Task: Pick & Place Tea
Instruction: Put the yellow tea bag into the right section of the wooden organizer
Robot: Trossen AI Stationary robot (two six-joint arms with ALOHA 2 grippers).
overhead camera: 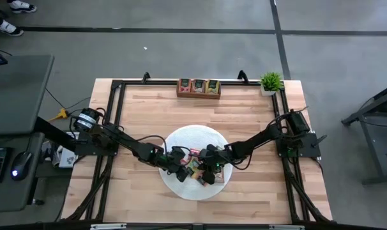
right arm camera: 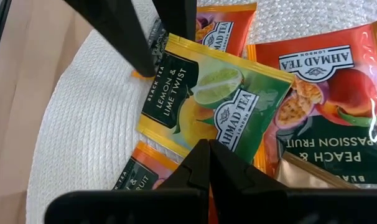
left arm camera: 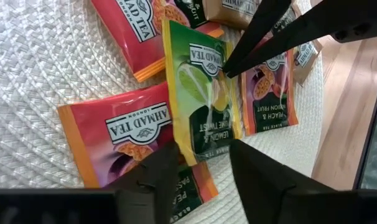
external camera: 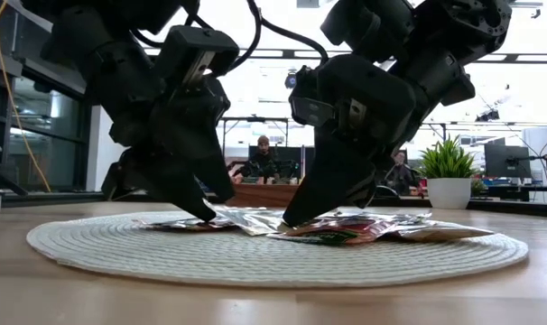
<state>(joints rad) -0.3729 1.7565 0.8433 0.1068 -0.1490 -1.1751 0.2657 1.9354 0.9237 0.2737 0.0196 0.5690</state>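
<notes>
1. The round white mat (overhead camera: pixel 181 142) lies at the middle of the wooden counter (overhead camera: pixel 149 108), with bare wood all round it. The mat's front rim reaches close to the counter's front edge.
2. At the counter's back edge stand a brown tray (overhead camera: pixel 198 87) with three compartments and, toward the right corner, one small potted plant (overhead camera: pixel 270 82), both well apart from the mat.
3. The tea packets (external camera: pixel 346 230) lie in a loose overlapping cluster on the mat, between the two arms.
4. The left pincer (left arm camera: pixel 201 165) is released, its fingers parted over the edge of the green lemon and lime packet (left arm camera: pixel 204 99); whether they touch it cannot be told.
5. The right pincer (right arm camera: pixel 207 163) is clenched, its fingertips pressed together at the opposite edge of that green packet (right arm camera: pixel 207 106); whether it pinches the foil cannot be told.
6. Count: one green packet, at least three red-orange peach and passion fruit packets (left arm camera: pixel 123 134) and one brownish packet in the wrist views; others are partly hidden.
</notes>
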